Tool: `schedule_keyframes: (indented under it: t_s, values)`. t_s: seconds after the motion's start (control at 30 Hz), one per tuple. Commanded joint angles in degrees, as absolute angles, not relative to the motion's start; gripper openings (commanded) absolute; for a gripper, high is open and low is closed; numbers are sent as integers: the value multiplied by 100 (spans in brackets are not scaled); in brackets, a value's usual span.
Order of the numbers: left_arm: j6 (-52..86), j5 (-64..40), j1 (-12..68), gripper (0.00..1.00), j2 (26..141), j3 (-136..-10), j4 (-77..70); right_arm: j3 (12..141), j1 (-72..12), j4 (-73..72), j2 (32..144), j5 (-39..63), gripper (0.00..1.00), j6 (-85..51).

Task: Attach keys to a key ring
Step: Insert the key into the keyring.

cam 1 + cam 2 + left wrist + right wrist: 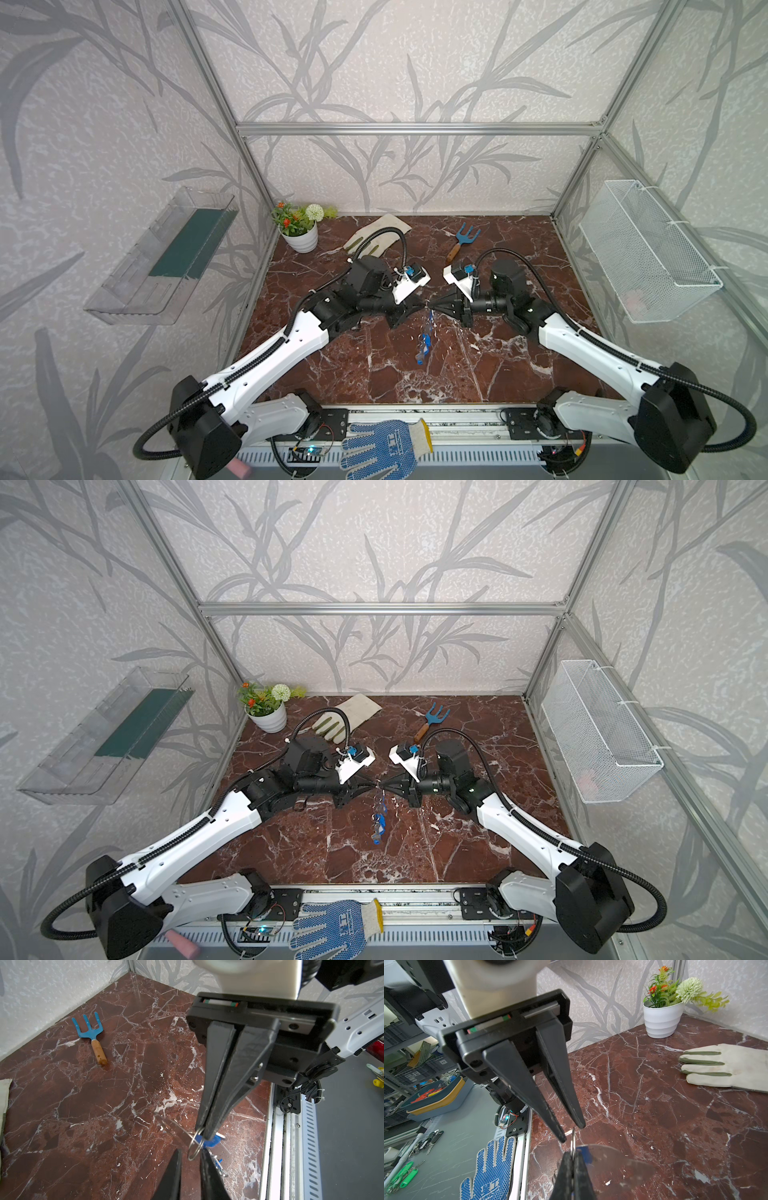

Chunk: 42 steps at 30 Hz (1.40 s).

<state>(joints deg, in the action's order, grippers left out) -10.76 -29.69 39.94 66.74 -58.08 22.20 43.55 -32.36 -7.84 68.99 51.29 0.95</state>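
2 grippers meet tip to tip above the middle of the tabletop (332, 374).

- Right gripper (204, 1136): jaws fully closed, pinching the small wire ring (572, 1140) beside 1 blue tag (209, 1142), which shows just behind its tips.
- Left gripper (573, 1132): jaws a narrow gap apart, straddling the free end of that same wire ring. No grip is evident, and contact cannot be told.
- Key ring (172, 1126): the pinched wire ring. A thin grey key is in the air beside it, its edge reaching the ring's loop. Too blurred to tell whether a hole is threaded.
- Keys (424, 340): string of blue tags, apparently hanging below the meeting point toward the near edge. Count not readable.
- Step in hand, as judged: getting a key onto the wire ring, with the ring shared between the 2 grippers.
- Next move calls for: the left jaws closing squarely on the wire without twisting it, the right pinch kept until then, and very fine alignment.
- Edges and room: the near half of the tabletop is bare. The hand fork (463, 241) and pale glove (382, 226) lie by the far edge and the flower pot (301, 241) in the far left corner, all well apart. Walls (415, 174) close the far and side edges.
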Motion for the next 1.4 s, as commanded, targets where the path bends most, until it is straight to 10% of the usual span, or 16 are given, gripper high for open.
schedule_keyframes:
  t_s: [0.0, 0.63, 0.8, 1.37]
  values:
    - [-1230, -3094, 3965, 17, 6699, -6003, 2110, 4562, -3276, -853, 6873, 5272, 0, 132]
    - [-1069, -3426, 3963, 0, 6810, -5889, 1791, 4502, -3280, -936, 6767, 5079, 1, 73]
    - [-417, -3007, 3965, 0, 6507, -5116, 277, 4207, -3143, -1457, 6411, 4675, 29, -405]
    - [690, -2861, 4187, 0, 6455, -3683, -3445, 3354, -2610, -3712, 6117, 4661, 27, -3251]
